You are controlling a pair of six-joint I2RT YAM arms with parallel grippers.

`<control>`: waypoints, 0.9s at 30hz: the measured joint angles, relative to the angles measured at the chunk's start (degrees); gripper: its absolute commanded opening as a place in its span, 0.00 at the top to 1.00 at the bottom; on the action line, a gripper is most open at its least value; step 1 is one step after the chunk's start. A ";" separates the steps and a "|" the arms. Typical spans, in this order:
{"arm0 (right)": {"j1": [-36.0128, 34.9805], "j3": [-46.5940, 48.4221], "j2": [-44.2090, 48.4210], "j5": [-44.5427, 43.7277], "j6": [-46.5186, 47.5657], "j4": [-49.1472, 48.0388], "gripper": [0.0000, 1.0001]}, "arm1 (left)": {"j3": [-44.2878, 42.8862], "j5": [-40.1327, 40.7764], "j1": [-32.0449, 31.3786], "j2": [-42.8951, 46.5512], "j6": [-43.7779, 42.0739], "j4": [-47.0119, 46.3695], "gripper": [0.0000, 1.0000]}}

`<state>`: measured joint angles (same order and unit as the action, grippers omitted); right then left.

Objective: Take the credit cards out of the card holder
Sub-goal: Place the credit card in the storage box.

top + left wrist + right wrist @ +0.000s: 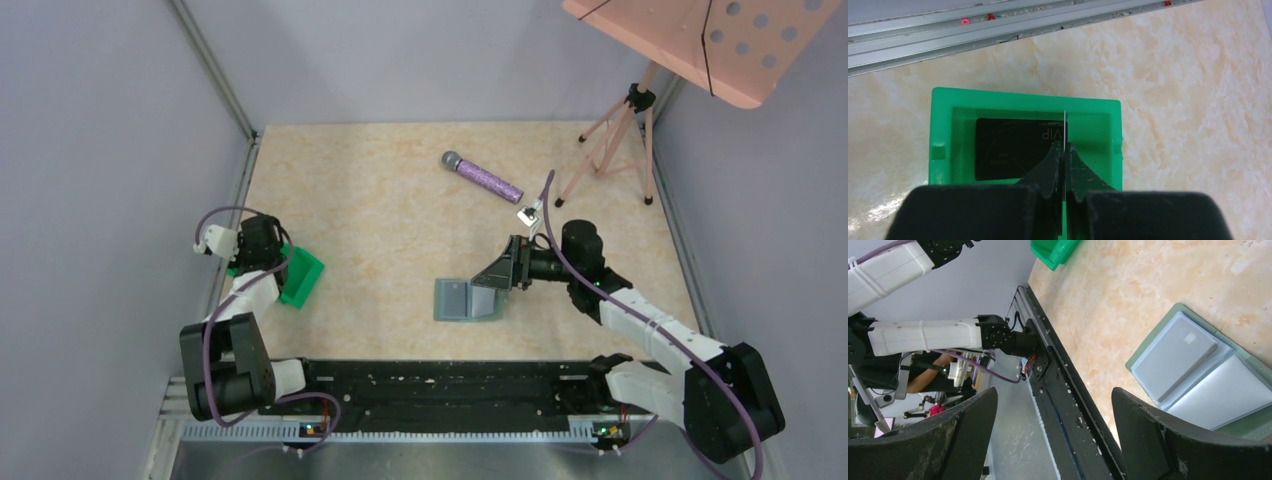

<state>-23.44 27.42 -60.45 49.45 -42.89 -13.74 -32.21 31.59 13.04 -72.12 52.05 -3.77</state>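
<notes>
**Left gripper (pixel 1064 146) clenched on a card over a green tray (pixel 943 125); card holder (pixel 468 298) lies open at centre**

At the left, the left gripper is positioned low over the green tray, which is set near the left edge of the table (pixel 380 210). Its jaws are clenched on a thin card (pixel 1065 125), seen edge-on as a pale line rising from between the fingertips. A dark card (pixel 1008 150) printed with "VIP" is laid flat on the tray floor beneath, partly hidden by the fingers.

At the centre of the table the card holder is spread open, its two pale blue-grey panels turned up. A pale rectangle (pixel 1175 357) with a small light mark is seen in one panel; whether it is a card cannot be told. Beyond the holder a purple microphone (pixel 482 176) is laid on the table, well apart from it.

At the holder's far right corner the right gripper (pixel 502 272) is poised with its jaws released and spread wide, nothing between them. At the far right a pink music stand (pixel 690 40) on a tripod is placed by the wall.
</notes>
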 measured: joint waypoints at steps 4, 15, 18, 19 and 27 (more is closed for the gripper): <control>0.00 0.11 0.02 0.00 0.07 0.11 0.16 | 0.00 0.92 0.00 -0.42 -0.37 -0.09 1.00; 0.00 1.18 0.02 0.13 0.28 0.52 0.16 | 0.50 3.30 0.00 -0.35 -0.39 0.24 0.97; 0.00 1.25 0.04 0.17 0.35 0.74 0.16 | 0.85 3.98 0.00 -0.35 -0.42 0.28 0.85; 0.00 1.25 0.04 0.20 0.39 1.09 0.16 | 0.85 3.98 0.00 -0.35 -0.37 0.26 0.81; 0.00 1.57 0.70 0.15 0.94 3.15 0.16 | -0.13 3.52 0.00 -0.35 -0.39 4.00 0.50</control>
<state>-23.44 28.99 -59.75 49.60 -41.95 -10.59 -32.34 35.11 13.04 -72.47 51.66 0.23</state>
